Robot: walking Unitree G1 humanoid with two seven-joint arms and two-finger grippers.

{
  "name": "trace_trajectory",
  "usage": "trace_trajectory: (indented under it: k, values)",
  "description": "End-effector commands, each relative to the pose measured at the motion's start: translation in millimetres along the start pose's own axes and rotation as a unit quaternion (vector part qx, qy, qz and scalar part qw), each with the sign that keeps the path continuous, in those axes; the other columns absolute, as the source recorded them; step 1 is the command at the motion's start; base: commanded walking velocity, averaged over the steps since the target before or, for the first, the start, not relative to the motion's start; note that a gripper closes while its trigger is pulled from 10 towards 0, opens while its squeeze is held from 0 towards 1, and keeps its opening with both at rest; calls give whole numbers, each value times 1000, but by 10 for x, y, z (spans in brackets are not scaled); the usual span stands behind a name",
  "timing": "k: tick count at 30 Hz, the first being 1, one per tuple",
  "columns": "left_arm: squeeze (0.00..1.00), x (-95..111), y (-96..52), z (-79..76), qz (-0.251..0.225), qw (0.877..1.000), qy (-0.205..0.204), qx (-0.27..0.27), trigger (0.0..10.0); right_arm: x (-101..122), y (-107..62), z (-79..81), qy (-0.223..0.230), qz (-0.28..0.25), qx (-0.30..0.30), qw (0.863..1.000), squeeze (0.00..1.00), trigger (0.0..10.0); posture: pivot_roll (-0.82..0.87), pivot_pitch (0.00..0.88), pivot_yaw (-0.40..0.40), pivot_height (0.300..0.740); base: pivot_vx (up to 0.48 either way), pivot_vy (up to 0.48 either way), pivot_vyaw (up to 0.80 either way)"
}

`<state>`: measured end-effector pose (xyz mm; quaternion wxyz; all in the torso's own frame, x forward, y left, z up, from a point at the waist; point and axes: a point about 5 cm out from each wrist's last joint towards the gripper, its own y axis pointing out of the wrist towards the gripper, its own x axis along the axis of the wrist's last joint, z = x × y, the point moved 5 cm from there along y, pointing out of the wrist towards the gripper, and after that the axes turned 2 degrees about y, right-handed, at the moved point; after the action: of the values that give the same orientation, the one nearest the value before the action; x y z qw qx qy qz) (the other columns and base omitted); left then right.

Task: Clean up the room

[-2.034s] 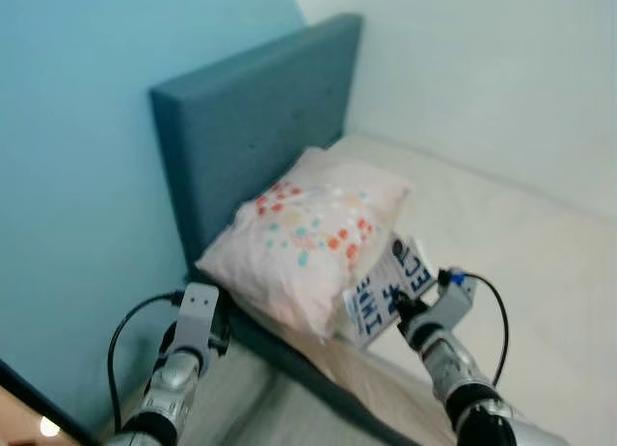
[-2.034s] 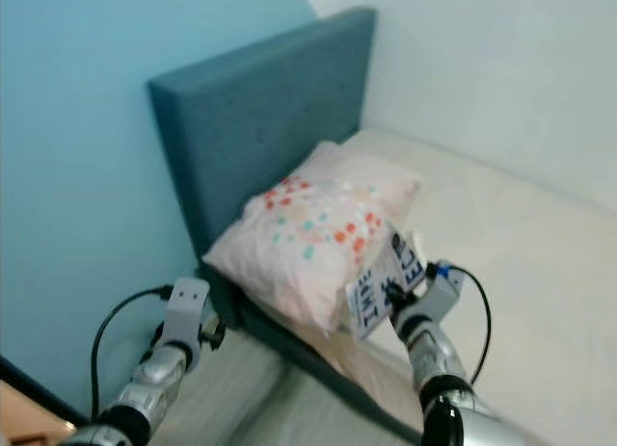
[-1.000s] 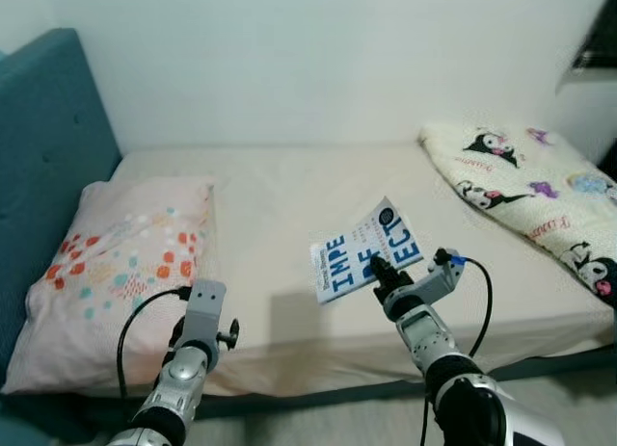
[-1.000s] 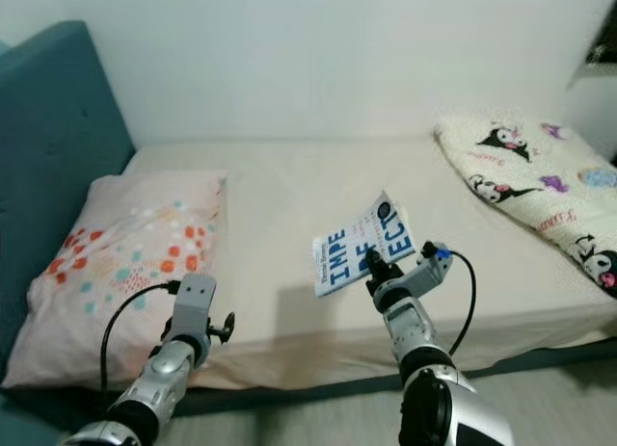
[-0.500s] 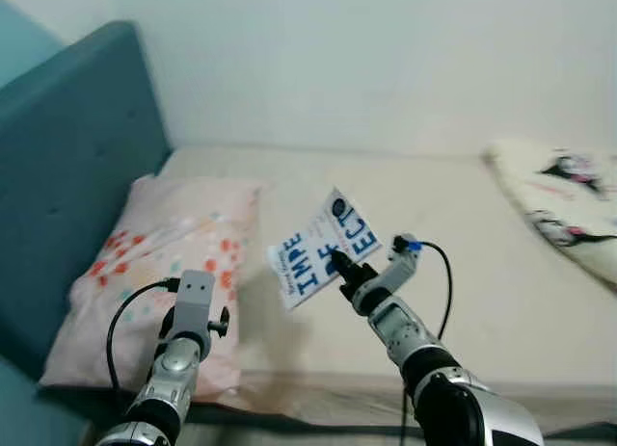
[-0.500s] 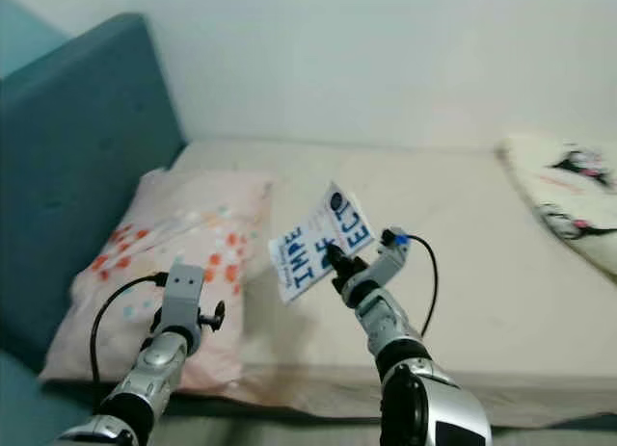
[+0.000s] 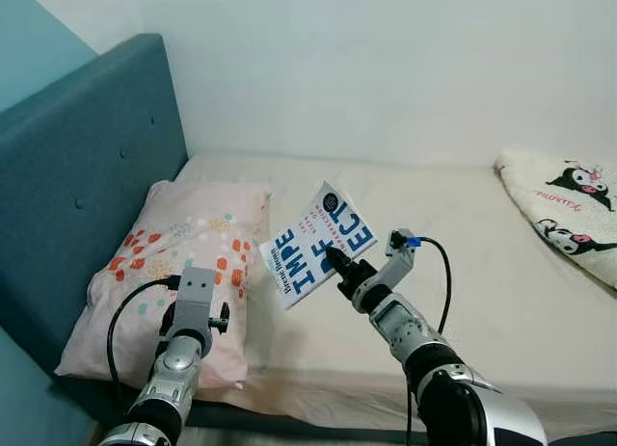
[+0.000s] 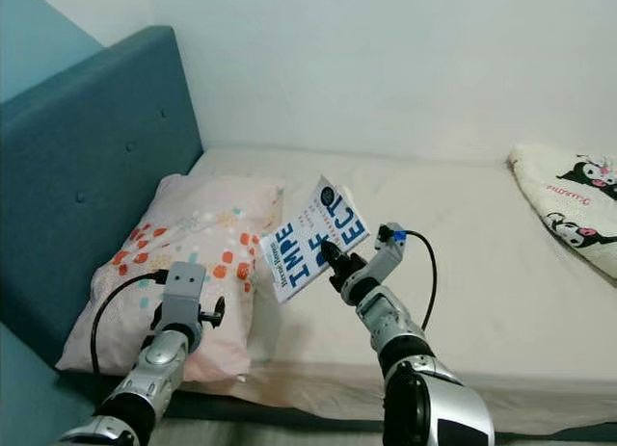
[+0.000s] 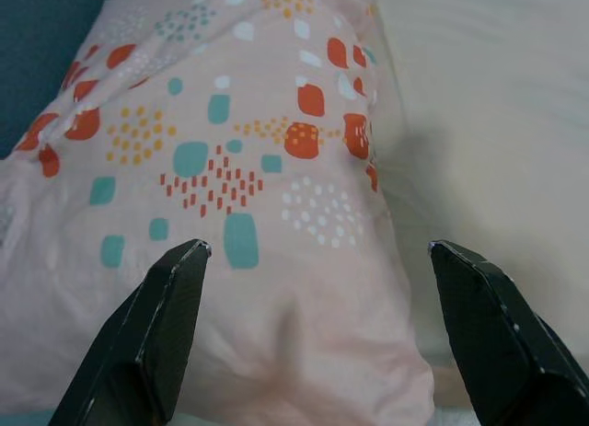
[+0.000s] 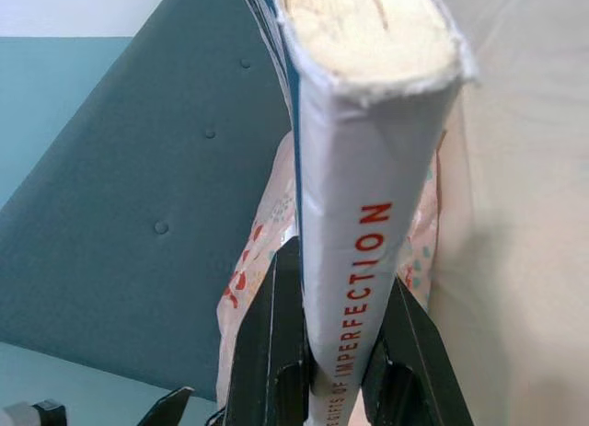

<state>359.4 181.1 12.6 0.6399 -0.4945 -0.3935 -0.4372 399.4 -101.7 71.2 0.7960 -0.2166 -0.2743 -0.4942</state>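
The right tool [image 7: 339, 266] pinches a white book [image 7: 315, 244] with blue lettering by its lower edge, holding it tilted in the air above the bed [image 7: 482, 263], just right of the spotted pillow [image 7: 183, 263]. The left tool [image 9: 322, 334] hovers over the pillow's near end, its fingers [image 9: 156, 325] spread wide apart.

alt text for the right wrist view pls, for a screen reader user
The right gripper clamps a white paperback book by its spine, which bears red lettering. Behind it are a teal padded headboard, a patterned pink pillow and a cream mattress.
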Motion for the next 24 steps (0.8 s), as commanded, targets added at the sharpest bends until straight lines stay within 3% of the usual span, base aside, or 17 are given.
trace_trajectory:
  k: [1,6,15,17,19,20,21,23,24]
  values:
    - [0,6,1,21,-2,1000,-3,4,10000,112,47,75,-12,-17,10,1000,0,10000,-33,0,-38,654,0,0,0]
    - [0,155,20,214,-34,999,6,28,10000,456,20,58,22,-68,22,997,0,10000,-6,0,-43,634,0,0,0]
    - [0,327,-10,400,-70,996,4,57,10000,645,64,256,61,-96,81,990,0,10000,14,39,-44,614,0,0,0]
    - [0,518,-54,584,-101,991,-6,85,10000,731,88,421,91,-110,132,981,0,10000,48,109,-28,604,0,0,0]
    - [0,518,-54,584,-101,991,-6,85,10000,731,88,421,91,-110,132,981,0,10000,48,109,-28,604,0,0,0]
    - [0,626,-95,681,-118,988,-9,97,10000,765,99,467,102,-117,144,977,0,10000,61,132,-22,599,0,0,0]
    - [0,626,-95,681,-118,988,-9,97,10000,765,99,467,102,-117,144,977,0,10000,61,132,-22,599,0,0,0]
    - [0,865,-195,863,-150,982,-4,113,10000,873,100,511,126,-139,158,970,0,10000,114,204,9,589,0,0,0]
    - [0,865,-195,863,-150,982,-4,113,10000,873,100,511,126,-139,158,970,0,10000,114,204,9,589,0,0,0]
